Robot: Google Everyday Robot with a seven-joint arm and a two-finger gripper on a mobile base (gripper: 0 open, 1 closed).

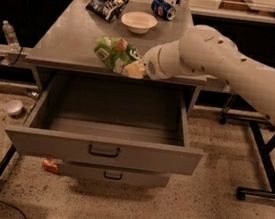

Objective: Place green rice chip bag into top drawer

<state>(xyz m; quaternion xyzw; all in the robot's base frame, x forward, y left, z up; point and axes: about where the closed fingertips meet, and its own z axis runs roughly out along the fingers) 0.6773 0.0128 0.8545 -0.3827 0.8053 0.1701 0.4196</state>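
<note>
Item 1: gripper (134,70). Mine, at the end of the white arm (219,62) that reaches in from 3 o'clock. It sits over the front edge of the cabinet top (66,39), closed on the lower right end of the green rice chip bag.

Item 2: green rice chip bag (115,53). Held tilted at the front edge of the cabinet top, its free end pointing toward 10 o'clock. It is behind the drawer opening, not inside.

Item 3: top drawer (102,149). Pulled fully out, directly at 6 o'clock from the bag. Grey, deep, dark handle (104,151) at front centre. Nothing lies between bag and opening.

Item 4: lower drawer (114,174). Slightly out, beneath the top one.

Item 5: white bowl (138,22). On the cabinet top at 1 o'clock from the bag, near but apart.

Item 6: dark chip bag (107,4). At 11 o'clock, toward the back.

Item 7: blue can (163,8). Lying on its side at 1 o'clock, behind the bowl.

Item 8: water bottle (10,36). Upright, at 9 o'clock, off the cabinet.

Item 9: small white cup (14,108). On the floor at 8 o'clock.

Item 10: orange scrap (49,165). On the floor, left of the lower drawer.
</note>
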